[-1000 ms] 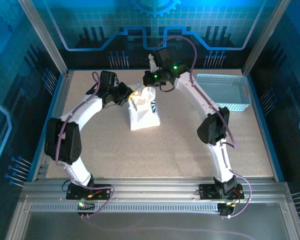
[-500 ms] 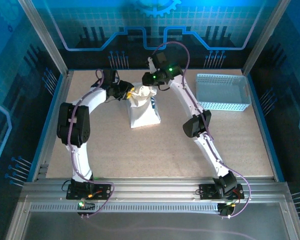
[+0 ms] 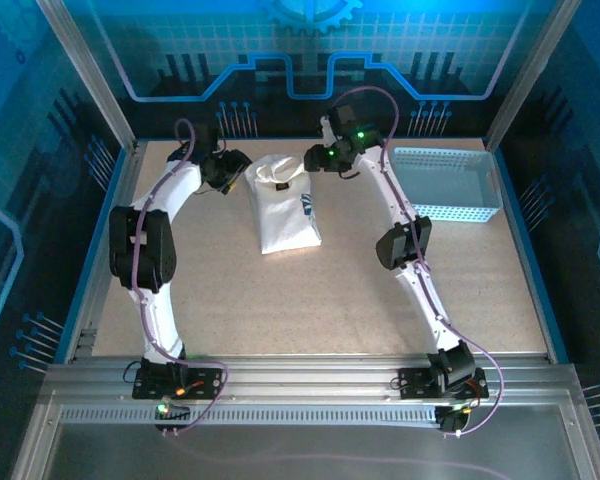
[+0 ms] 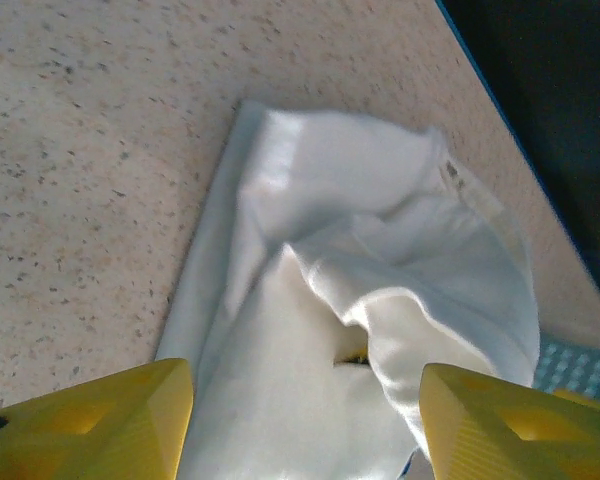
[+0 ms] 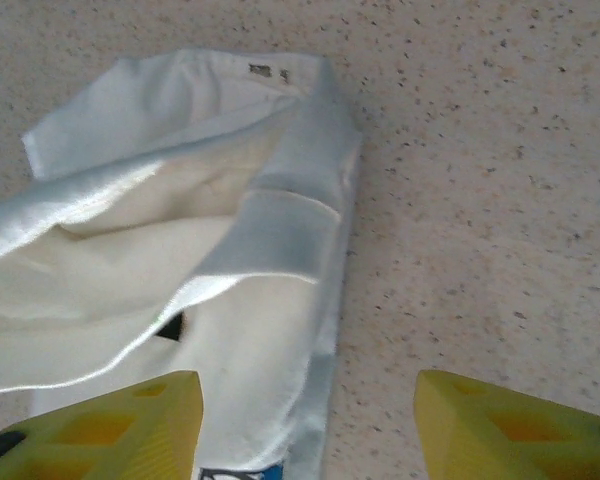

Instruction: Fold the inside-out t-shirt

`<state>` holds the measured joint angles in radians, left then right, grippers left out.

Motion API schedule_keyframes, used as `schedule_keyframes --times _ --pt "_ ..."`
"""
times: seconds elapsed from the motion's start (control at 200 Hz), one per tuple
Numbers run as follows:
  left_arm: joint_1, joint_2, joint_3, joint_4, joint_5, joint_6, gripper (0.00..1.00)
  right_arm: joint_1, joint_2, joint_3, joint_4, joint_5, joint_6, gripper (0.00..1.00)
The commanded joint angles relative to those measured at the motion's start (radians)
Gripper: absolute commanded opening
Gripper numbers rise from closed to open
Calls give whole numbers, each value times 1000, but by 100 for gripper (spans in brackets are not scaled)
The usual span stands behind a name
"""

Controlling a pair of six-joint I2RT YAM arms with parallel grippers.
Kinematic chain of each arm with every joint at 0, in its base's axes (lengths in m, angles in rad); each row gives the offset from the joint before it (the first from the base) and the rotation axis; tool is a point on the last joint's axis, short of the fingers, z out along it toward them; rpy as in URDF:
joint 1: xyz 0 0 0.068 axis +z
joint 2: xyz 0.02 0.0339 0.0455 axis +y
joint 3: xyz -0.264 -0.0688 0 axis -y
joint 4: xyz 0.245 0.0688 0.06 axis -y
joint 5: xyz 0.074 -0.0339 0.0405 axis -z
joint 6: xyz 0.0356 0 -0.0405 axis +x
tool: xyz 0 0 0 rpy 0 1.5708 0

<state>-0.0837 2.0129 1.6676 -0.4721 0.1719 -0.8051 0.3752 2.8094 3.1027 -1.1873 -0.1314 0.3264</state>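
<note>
**Position of the work.** The inside-out t-shirt (image 3: 283, 205) lay on the table (image 3: 310, 310) as a narrow folded bundle. It was well to the left of the basket (image 3: 458, 213) and did not touch it. Its long axis ran roughly parallel to the basket's short sides. The far end was about level with the basket's far wall, and the near end reached a little past the basket's front wall. The printed logo (image 3: 308, 208) sat on the long edge facing the basket.

**Condition of the far end.** In the wrist views the layers at this end were puffed and open rather than flat. The collar label (image 5: 265, 70) was on top.

**Position of the tools.** The right gripper (image 3: 318, 158) stood between the bundle and the basket, just beside the far corner on the basket side. The left gripper (image 3: 232, 172) stood just beside the opposite far corner, on the side away from the basket. Neither arm was clearly the nearer.

**State of the tools.** The jaws of both grippers were spread. The yellow fingers of the left (image 4: 100, 420) and of the right (image 5: 110, 420) sat wide apart, and no cloth was pinched between them. The shirt lay ahead of the tips.

**Governing relation.** The loose far end lay between the two grippers, across the long axis. As a judgement, regrasping would need the right gripper to move away from the basket and the left gripper toward it. A further fold would then carry that end along the axis, toward the level of the basket's front wall. The open layers could be caught unevenly.
</note>
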Motion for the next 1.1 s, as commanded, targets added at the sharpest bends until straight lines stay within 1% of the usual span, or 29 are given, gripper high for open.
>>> schedule_keyframes --times 0.0,0.055,0.095,0.17,0.23,0.265,0.38,0.47,0.535,0.595,0.67,0.77,0.88,0.945,1.02,1.095 --pt "-70 -47 17 -74 -54 151 63 9 -56 70 -74 4 -60 57" --pt "-99 -40 27 -77 -94 191 63 14 -50 70 -78 -2 -72 55" --pt "-113 -26 43 -77 -101 215 60 20 -46 70 -78 -1 -79 54" --pt "-117 14 84 -77 -40 221 55 34 -31 71 -73 -21 -95 52" --pt "-119 35 93 -44 11 213 53 45 -20 70 -69 -21 -102 51" --pt "-122 48 102 -29 34 208 50 49 -12 70 -64 -24 -102 49" --pt "-125 113 181 -31 65 201 45 53 12 70 -29 -59 -82 45" --pt "-120 175 246 -31 79 185 42 53 33 70 13 -120 -70 45" --pt "-114 218 293 -7 93 169 41 53 47 70 41 -139 -62 45" --pt "-105 269 358 -12 115 151 37 50 58 70 71 -153 -52 45" --pt "-89 327 435 -18 114 120 32 44 72 69 119 -176 -37 45" --pt "-63 372 482 5 96 70 25 34 95 69 199 -205 -18 45" --pt "-14 388 489 79 90 0 26 21 110 70 264 -223 13 45" --pt "14 413 534 87 81 -25 27 18 112 69 285 -218 23 45" --pt "40 469 639 66 101 -44 30 14 110 70 302 -204 25 45" --pt "61 533 774 -23 118 -45 32 10 109 69 330 -182 28 48"
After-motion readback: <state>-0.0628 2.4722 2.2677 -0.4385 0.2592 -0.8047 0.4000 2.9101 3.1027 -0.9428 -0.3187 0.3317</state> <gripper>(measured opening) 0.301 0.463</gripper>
